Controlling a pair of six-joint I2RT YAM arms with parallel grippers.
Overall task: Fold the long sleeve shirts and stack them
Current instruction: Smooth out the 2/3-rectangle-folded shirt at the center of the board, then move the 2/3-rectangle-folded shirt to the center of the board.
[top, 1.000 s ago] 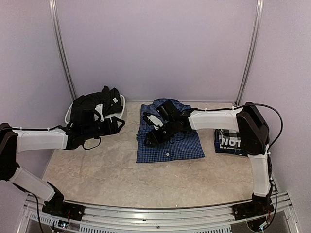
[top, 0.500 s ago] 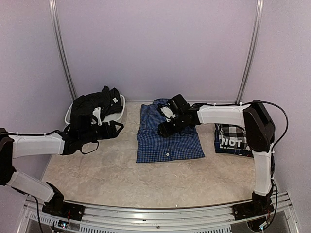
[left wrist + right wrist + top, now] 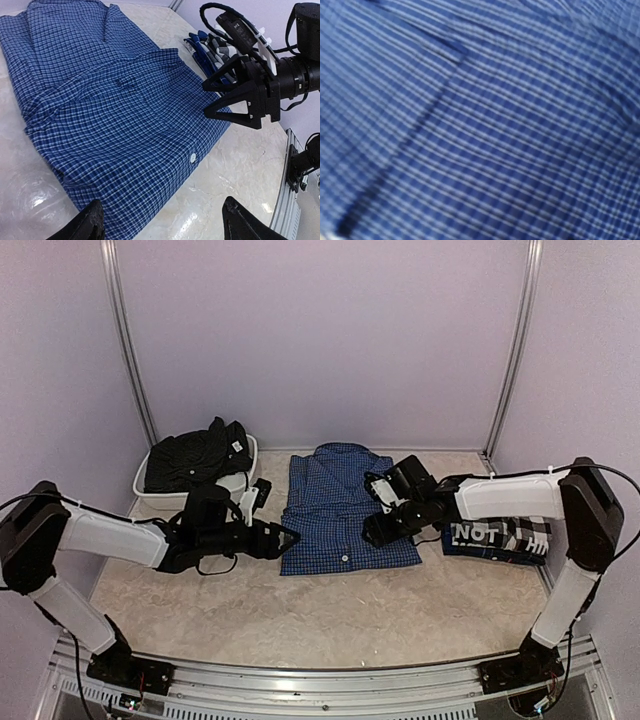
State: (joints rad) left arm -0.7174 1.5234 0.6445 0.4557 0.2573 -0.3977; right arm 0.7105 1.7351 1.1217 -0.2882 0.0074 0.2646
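Soft, even, cool light fills the overhead view; the pale lavender panel walls (image 3: 320, 340) look flat, and shadows on the glossy marbled beige table (image 3: 300, 610) are faint. In the left wrist view, white glare streaks the table at lower left. The right wrist view is blurred: the blue fine-checked cloth shirt (image 3: 480, 120) fills it, smeared and unfocused.

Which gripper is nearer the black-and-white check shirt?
Right. The right gripper sits beside the check shirt, at the blue shirt's right edge; the left gripper, at its left edge.
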